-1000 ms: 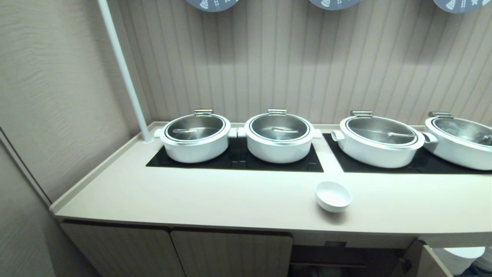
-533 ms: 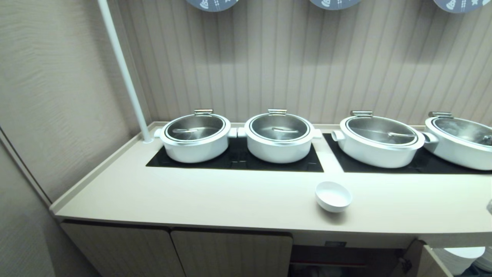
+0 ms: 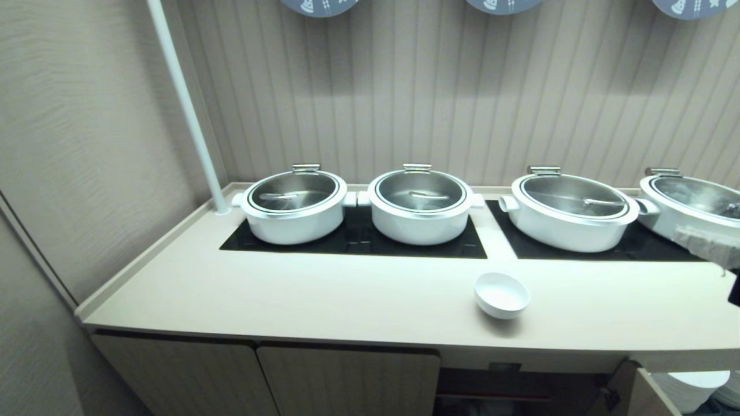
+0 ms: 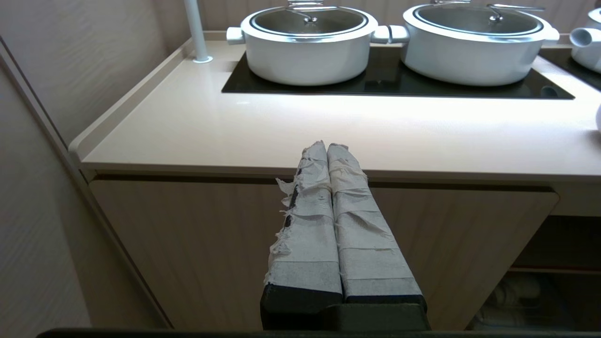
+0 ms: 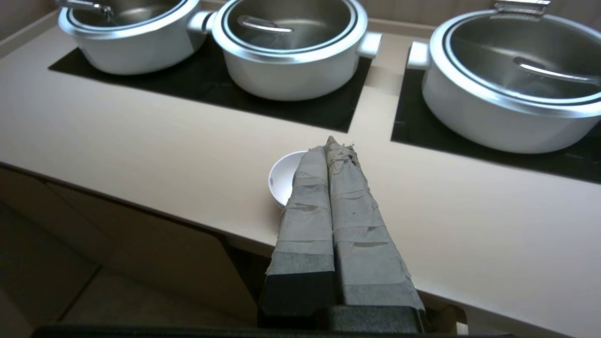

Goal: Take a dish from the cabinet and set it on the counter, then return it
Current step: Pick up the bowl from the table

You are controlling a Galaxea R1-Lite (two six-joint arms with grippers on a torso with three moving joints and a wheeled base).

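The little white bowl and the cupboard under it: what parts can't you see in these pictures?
- Dish: in the right wrist view the shut right gripper covers its right half; the head view shows it whole.
- Cabinet: in the head view the counter overhangs its open, dark inside, and the bottom edge cuts it off.
- Right gripper: in the head view only a blurred tip shows at the right edge.
- Left gripper: absent from the head view.

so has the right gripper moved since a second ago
Yes. The right gripper has come into the head view at the right edge, in front of the rightmost pot.
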